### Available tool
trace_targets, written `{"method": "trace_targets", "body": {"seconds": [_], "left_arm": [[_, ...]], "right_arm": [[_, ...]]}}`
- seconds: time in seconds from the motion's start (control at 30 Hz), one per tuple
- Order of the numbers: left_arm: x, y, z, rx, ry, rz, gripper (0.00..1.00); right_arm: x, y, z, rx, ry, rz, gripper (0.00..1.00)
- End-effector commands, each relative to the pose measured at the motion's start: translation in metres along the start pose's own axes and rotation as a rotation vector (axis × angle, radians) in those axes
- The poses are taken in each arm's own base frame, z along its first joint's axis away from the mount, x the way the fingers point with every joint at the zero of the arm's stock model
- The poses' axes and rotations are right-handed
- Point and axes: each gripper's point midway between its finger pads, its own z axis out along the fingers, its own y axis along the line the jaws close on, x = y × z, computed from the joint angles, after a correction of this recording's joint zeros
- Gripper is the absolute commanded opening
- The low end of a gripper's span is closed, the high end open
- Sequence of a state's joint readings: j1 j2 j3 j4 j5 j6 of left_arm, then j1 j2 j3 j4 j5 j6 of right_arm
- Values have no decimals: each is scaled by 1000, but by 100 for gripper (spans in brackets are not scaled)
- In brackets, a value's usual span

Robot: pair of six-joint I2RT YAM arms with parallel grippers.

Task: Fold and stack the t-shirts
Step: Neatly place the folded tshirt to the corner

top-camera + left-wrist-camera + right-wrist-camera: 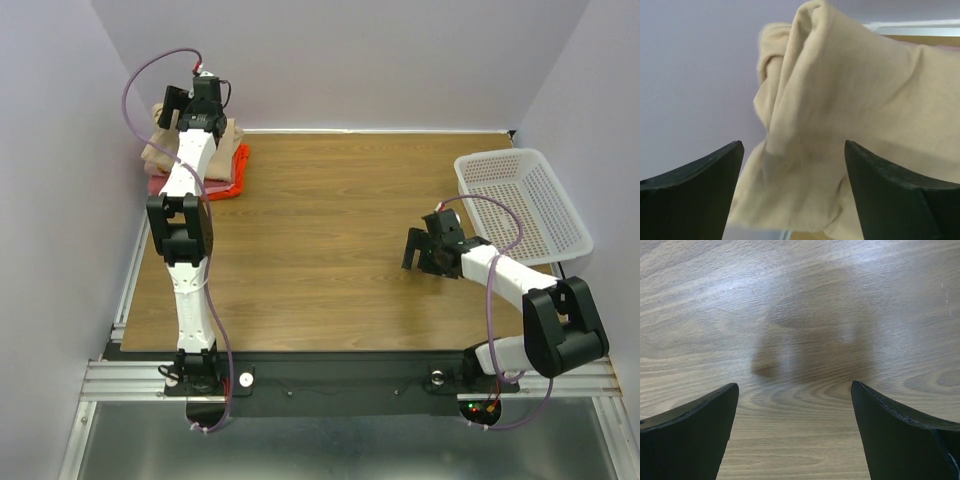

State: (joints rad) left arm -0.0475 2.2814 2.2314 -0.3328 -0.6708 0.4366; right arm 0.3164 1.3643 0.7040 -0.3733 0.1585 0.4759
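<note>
Tan t-shirt (230, 135) is lying on top of the t-shirts (160, 170) piled at the counter's (330, 230) far-left corner in the top view, with an orange-red t-shirt (236, 175) showing beneath. A white mesh basket (497, 157) is sitting at the right with nothing showing in it, so stacking is looking nearly done. The left arm (190, 160) is covering much of the pile, so the count and neatness are hard to judge. Left wrist view: the left gripper (790, 147) is holding its jaws spread, with bunched tan cloth hanging beyond them, unpinched. Right wrist view: the right gripper (795, 390) is hovering over bare wood, jaws spread.
</note>
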Motion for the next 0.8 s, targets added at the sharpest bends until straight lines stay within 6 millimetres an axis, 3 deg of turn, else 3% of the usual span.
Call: {"method": "trace_targets", "body": {"seconds": [0.0,0.17,0.2,0.3,0.33,0.37,0.47,0.5,0.53,0.57,0.6,0.63,0.67,0.7,0.73,0.77], "left_arm": [[-30,51,-21,-128,-61,-131,98],[-52,78,-55,-118,-117,-245,98],[-61,86,-69,-105,-143,-294,98],[-69,86,-92,-19,-162,-338,98],[-80,86,-109,37,-192,-398,98],[-75,79,-118,81,-166,-407,98],[-90,51,-162,285,-186,-556,98],[-98,57,-184,331,-216,-614,98],[-101,50,-198,383,-221,-667,98],[-91,14,-212,443,-185,-699,98],[-91,20,-238,467,-216,-740,98],[-85,11,-253,464,-223,-747,98],[-64,-33,-271,516,-199,-721,98],[-60,-28,-299,551,-232,-747,98],[-49,-40,-313,595,-233,-736,98],[-14,-66,-316,615,-180,-693,98]], "right_arm": [[-17,8,-1,-15,-51,9,100],[-21,16,-7,-57,-60,10,100],[-21,17,-9,-67,-62,10,100],[-22,19,-15,-91,-73,11,100],[-24,20,-18,-97,-87,13,100],[-25,20,-20,-101,-94,16,100],[-31,20,-27,-108,-129,28,100],[-34,20,-30,-110,-142,38,100],[-34,19,-32,-112,-151,44,100],[-34,18,-34,-111,-162,51,100],[-38,18,-41,-126,-195,56,100],[-41,18,-44,-132,-216,62,100],[-40,15,-45,-125,-227,69,100],[-41,14,-47,-126,-238,75,100],[-46,15,-53,-137,-266,82,100],[-46,14,-54,-138,-275,87,100]]}}
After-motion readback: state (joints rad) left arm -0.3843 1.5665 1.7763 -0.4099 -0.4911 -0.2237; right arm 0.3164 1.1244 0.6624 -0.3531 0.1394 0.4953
